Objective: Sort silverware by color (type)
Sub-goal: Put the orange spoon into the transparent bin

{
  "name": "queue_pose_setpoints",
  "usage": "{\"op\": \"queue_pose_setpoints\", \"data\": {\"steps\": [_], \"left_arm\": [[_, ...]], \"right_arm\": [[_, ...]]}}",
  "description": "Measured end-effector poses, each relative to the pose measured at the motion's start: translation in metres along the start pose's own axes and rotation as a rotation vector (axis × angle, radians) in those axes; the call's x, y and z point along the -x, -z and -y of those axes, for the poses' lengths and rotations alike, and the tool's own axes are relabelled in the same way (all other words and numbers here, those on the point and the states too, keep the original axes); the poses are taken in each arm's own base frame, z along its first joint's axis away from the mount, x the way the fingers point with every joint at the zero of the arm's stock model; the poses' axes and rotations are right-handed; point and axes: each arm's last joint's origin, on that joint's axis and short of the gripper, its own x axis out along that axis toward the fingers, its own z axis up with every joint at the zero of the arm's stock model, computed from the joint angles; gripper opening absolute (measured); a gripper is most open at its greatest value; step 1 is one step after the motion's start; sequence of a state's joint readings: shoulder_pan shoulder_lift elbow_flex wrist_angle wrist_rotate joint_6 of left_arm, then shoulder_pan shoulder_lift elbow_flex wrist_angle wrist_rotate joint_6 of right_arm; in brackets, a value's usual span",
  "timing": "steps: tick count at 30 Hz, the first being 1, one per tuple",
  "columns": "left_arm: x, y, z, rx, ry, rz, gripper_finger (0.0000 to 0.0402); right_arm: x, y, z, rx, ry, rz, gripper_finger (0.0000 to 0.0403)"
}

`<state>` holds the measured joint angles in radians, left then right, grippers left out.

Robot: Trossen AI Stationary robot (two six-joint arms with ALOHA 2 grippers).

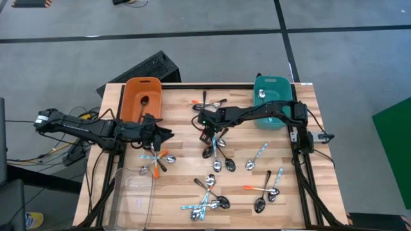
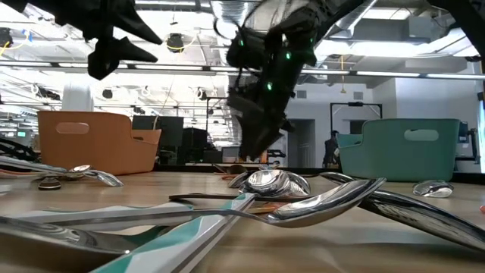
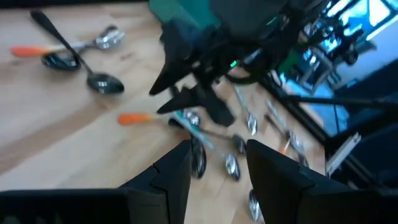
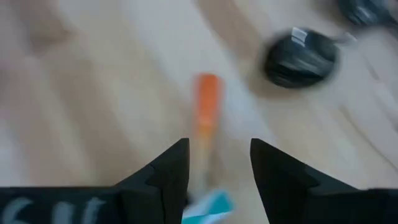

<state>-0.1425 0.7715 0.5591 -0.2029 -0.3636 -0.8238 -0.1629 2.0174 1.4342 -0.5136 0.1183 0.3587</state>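
Orange bin point(image 1: 142, 96) held one spoon point(image 1: 145, 101), teal bin point(image 1: 271, 97) one, clear tray point(image 1: 131, 196) bare, left gripper point(image 1: 168, 135) and right gripper point(image 1: 207, 140) both spread, gripping nothing.

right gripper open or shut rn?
Open. The right gripper shows a clear gap between its fingers, nothing clamped, an orange-handled spoon lying on the table beyond them.

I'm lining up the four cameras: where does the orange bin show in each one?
High view: orange bin at the table's far-left corner, by the left arm.
Low view: left side, behind spoons.
Left wrist view: not in it.
Right wrist view: not in it.
Shared landmark: teal bin.
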Motion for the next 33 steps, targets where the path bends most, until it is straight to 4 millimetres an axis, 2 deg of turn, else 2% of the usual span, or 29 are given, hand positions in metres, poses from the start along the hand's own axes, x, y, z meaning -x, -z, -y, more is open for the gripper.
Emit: {"op": "queue_pose_setpoints", "data": {"steps": [4,10,15,22,33], "left_arm": [[0.0,-0.001,0.0,0.001,-0.017,0.021,0.0141],[0.0,0.0,-0.001,-0.003,-0.03,0.021,0.0141],[0.0,0.001,-0.003,-0.011,-0.047,0.012,0.0141],[0.0,0.001,-0.003,-0.063,-0.06,0.017,0.0141],[0.0,0.0,-0.004,-0.07,-0.09,0.047,0.0141]], "right_arm": [[-0.006,0.004,0.006,0.006,-0.002,-0.012,0.0193],[-0.007,0.005,0.002,0.05,-0.085,-0.013,0.0192],[-0.006,0.004,0.001,0.073,-0.05,0.013,0.0192],[-0.015,0.009,0.011,0.046,-0.058,0.023,0.0192],[-0.023,0.022,0.002,0.067,-0.136,0.024,0.0192]]}}
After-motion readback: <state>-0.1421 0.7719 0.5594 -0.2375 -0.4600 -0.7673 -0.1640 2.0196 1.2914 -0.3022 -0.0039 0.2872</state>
